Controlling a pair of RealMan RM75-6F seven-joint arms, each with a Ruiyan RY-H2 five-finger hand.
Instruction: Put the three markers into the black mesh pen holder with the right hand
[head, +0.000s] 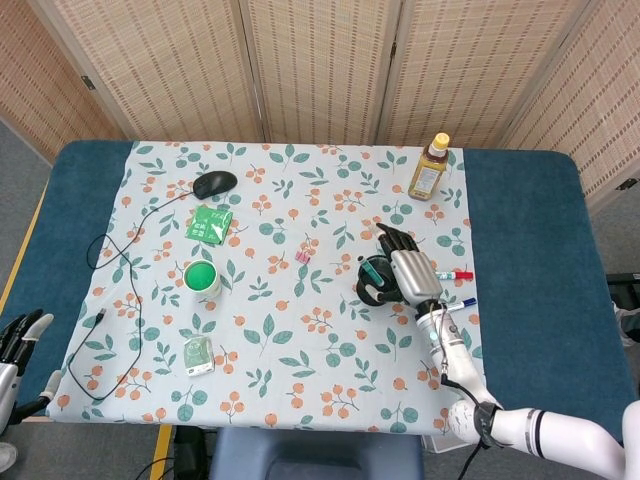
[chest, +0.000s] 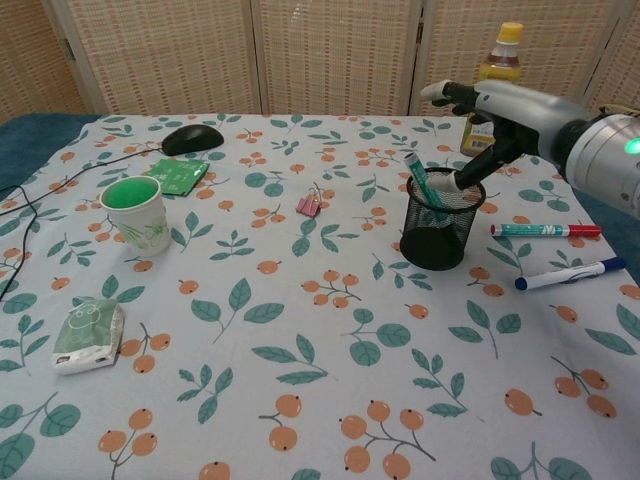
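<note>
Chest view is showing me my right hand (chest: 500, 105) hovering just above the black mesh pen holder (chest: 441, 219), fingers spread and gripping nothing. A green marker (chest: 419, 183) is standing tilted inside the holder, its tail end leaning out over the rim toward the left. Whether my thumb is touching the rim, I cannot tell. The other two markers are lying flat on the surface to the right of the holder: a green-and-red marker (chest: 545, 230) nearer to it, and a blue marker (chest: 569, 273) just in front of that, both apart from the holder. In the head view, my left hand (head: 18, 345) is hanging at the frame's lower left edge, off the surface, fingers apart and holding nothing. A yellow-capped bottle (chest: 494, 83) is standing behind my right hand.
</note>
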